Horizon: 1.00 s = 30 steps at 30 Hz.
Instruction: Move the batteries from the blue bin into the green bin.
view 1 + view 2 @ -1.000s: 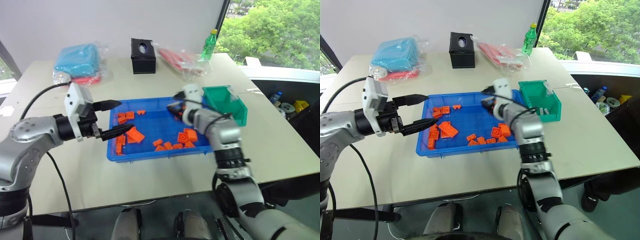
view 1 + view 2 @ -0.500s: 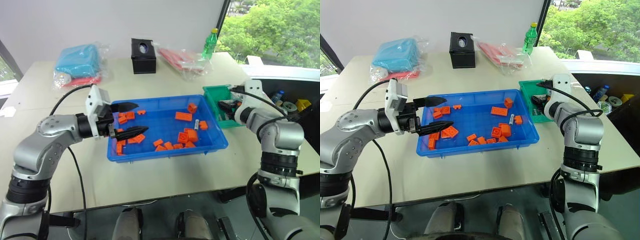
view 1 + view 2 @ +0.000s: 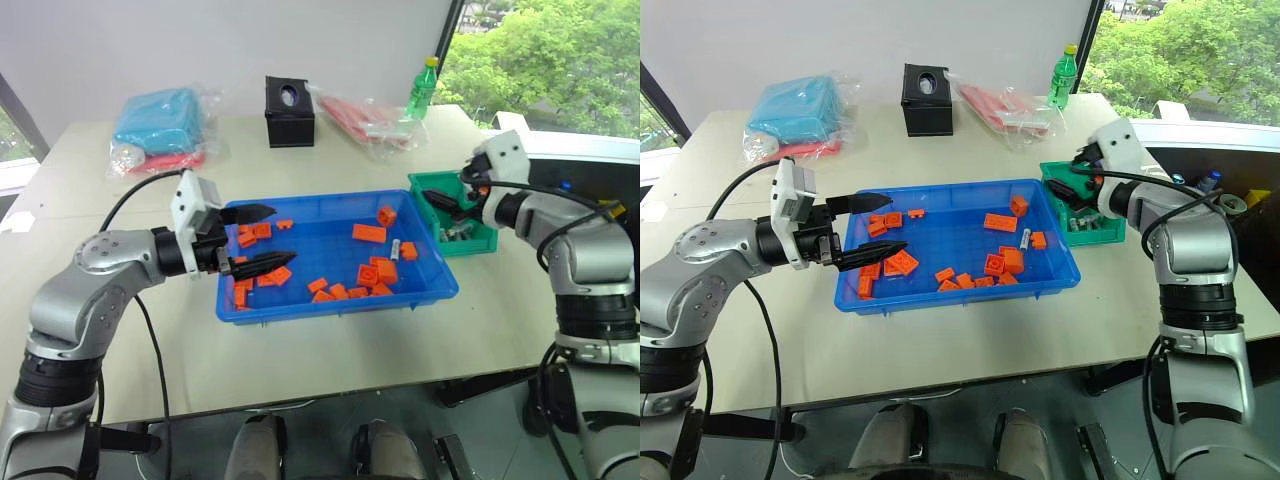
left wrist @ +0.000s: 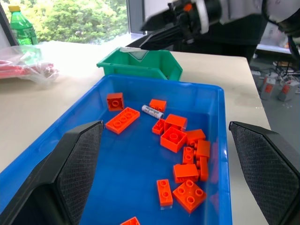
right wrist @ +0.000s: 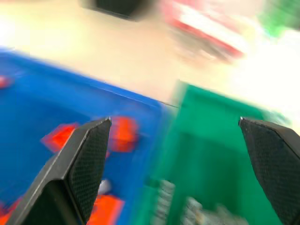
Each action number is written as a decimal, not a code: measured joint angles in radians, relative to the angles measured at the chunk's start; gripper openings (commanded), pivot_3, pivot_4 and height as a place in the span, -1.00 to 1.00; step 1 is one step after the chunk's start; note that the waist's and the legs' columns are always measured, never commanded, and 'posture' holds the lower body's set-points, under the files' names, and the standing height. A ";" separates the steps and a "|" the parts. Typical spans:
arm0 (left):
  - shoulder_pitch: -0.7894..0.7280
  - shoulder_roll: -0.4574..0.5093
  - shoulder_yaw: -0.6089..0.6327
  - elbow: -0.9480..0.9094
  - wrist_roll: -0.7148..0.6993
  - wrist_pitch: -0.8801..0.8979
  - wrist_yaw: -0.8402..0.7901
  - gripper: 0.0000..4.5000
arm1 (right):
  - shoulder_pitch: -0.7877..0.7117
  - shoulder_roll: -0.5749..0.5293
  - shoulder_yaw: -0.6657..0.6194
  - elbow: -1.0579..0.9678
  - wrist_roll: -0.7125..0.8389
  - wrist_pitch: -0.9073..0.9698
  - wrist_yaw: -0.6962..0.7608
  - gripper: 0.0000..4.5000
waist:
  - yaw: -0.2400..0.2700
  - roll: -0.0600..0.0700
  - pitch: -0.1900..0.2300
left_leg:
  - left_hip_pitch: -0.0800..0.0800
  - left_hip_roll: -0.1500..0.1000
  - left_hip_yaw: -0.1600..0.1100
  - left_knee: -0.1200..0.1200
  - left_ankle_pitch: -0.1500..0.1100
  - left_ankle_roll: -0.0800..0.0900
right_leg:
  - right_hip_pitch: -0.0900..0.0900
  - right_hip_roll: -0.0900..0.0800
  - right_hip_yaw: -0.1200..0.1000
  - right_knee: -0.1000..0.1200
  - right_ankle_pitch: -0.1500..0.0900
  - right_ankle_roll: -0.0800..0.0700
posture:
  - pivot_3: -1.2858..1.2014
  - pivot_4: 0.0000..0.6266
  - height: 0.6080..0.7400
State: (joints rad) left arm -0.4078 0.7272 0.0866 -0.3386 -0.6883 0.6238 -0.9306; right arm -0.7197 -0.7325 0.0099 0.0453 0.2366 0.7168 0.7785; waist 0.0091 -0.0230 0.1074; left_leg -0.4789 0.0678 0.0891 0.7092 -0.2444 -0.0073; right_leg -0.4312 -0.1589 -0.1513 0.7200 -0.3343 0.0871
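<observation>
My right gripper point(image 3: 1068, 186) hangs over the green bin point(image 3: 1103, 231), fingers spread wide apart with nothing between them. That bin sits just beside the right end of the blue bin point(image 3: 940, 300) on the table point(image 3: 970, 340), and several batteries point(image 3: 460, 232) lie on its floor. My left gripper point(image 3: 262, 240) hovers above the left end of the blue bin, its two fingers parted and empty, pointing toward the right. Inside the blue bin, orange blocks point(image 3: 377, 273) are scattered across the floor, and one battery point(image 4: 152, 111) lies among them toward the right end, near the green bin. At the far edge of the table stand a black box point(image 3: 927, 85) and a green bottle point(image 3: 1060, 78), with a light-blue bagged bundle point(image 3: 793, 108) to the far left
</observation>
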 measured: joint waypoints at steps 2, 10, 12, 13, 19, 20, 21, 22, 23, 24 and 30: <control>0.000 0.001 0.001 -0.001 0.000 0.000 0.000 1.00 | -0.035 -0.037 0.080 0.029 -0.014 -0.083 0.137 0.98 | 0.000 0.000 0.000 | 0.000 0.000 0.000 0.000 0.000 0.000 | 0.000 0.000 0.000 -0.001 0.000 0.000 | 0.03 -0.52 -0.66; 0.000 0.001 0.009 -0.038 -0.002 0.008 0.022 1.00 | -0.244 -0.011 0.341 0.564 -0.218 -0.529 0.497 0.98 | 0.002 0.000 0.001 | -0.001 0.000 0.000 0.002 0.000 0.000 | 0.001 0.000 0.000 -0.001 0.000 0.000 | 0.03 -0.52 -0.66; 0.014 0.004 0.017 -0.059 -0.008 0.019 0.032 1.00 | -0.271 0.012 0.372 0.681 -0.264 -0.617 0.532 0.98 | -0.001 0.001 0.002 | -0.001 0.000 0.000 0.003 0.000 -0.002 | 0.001 0.000 0.000 -0.001 0.001 0.002 | 0.03 -0.52 -0.66; 0.019 0.005 0.021 -0.066 -0.011 0.022 0.038 1.00 | -0.283 0.022 0.379 0.728 -0.281 -0.646 0.543 0.98 | -0.001 0.002 0.002 | -0.001 0.000 0.000 0.003 0.000 -0.003 | 0.001 0.000 0.000 0.000 0.002 0.003 | 0.03 -0.52 -0.66; 0.058 0.022 0.063 -0.108 -0.023 0.031 0.070 1.00 | -0.401 0.099 0.389 0.960 -0.359 -0.706 0.551 0.98 | -0.006 0.002 0.003 | 0.000 0.000 -0.001 0.004 0.000 -0.004 | 0.002 0.001 0.000 0.000 0.001 0.002 | 0.03 -0.52 -0.66; 0.064 0.024 0.068 -0.115 -0.024 0.036 0.076 1.00 | -0.413 0.112 0.387 0.987 -0.367 -0.704 0.548 0.98 | -0.006 0.002 0.003 | 0.000 0.000 -0.001 0.005 -0.001 -0.005 | 0.002 0.001 0.000 0.001 0.001 0.002 | 0.03 -0.52 -0.66; 0.072 0.026 0.073 -0.121 -0.027 0.040 0.084 1.00 | -0.425 0.126 0.387 1.018 -0.377 -0.703 0.541 0.98 | -0.006 0.002 0.002 | 0.000 0.000 -0.001 0.005 -0.001 -0.005 | 0.002 0.001 0.000 0.001 0.001 0.002 | 0.03 -0.52 -0.66; 0.081 0.027 0.078 -0.128 -0.031 0.044 0.089 1.00 | -0.429 0.135 0.386 1.039 -0.383 -0.703 0.536 0.98 | -0.005 0.002 0.003 | 0.000 0.000 -0.001 0.005 -0.001 -0.005 | 0.002 0.001 0.000 0.001 0.001 0.002 | 0.03 -0.52 -0.66; 0.088 0.027 0.084 -0.136 -0.034 0.047 0.092 1.00 | -0.432 0.143 0.383 1.057 -0.388 -0.704 0.532 0.98 | -0.003 0.002 0.003 | 0.000 0.000 -0.001 0.005 -0.001 -0.005 | 0.002 0.001 0.000 0.001 0.001 0.002 | 0.03 -0.52 -0.66; 0.088 0.027 0.086 -0.138 -0.038 0.048 0.096 1.00 | -0.434 0.149 0.382 1.067 -0.391 -0.704 0.531 0.98 | -0.001 0.002 0.003 | 0.000 0.000 -0.001 0.006 -0.001 -0.005 | 0.002 0.001 0.000 0.001 0.001 0.002 | 0.03 -0.52 -0.66; 0.098 0.040 0.097 -0.153 -0.047 0.049 0.109 1.00 | -0.455 0.163 0.376 1.112 -0.420 -0.700 0.558 0.98 | 0.002 0.003 0.003 | -0.001 0.000 -0.001 0.006 -0.001 -0.005 | 0.002 0.001 0.000 0.001 0.000 0.000 | 0.03 -0.52 -0.66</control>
State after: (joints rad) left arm -0.3098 0.7669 0.1834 -0.4919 -0.7353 0.6732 -0.8218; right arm -1.1748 -0.5699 0.3856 1.1571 -0.1839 0.0165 1.3368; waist 0.0114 -0.0200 0.1104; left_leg -0.4794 0.0675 0.0879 0.7151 -0.2455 -0.0123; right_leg -0.4287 -0.1583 -0.1511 0.7206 -0.3340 0.0870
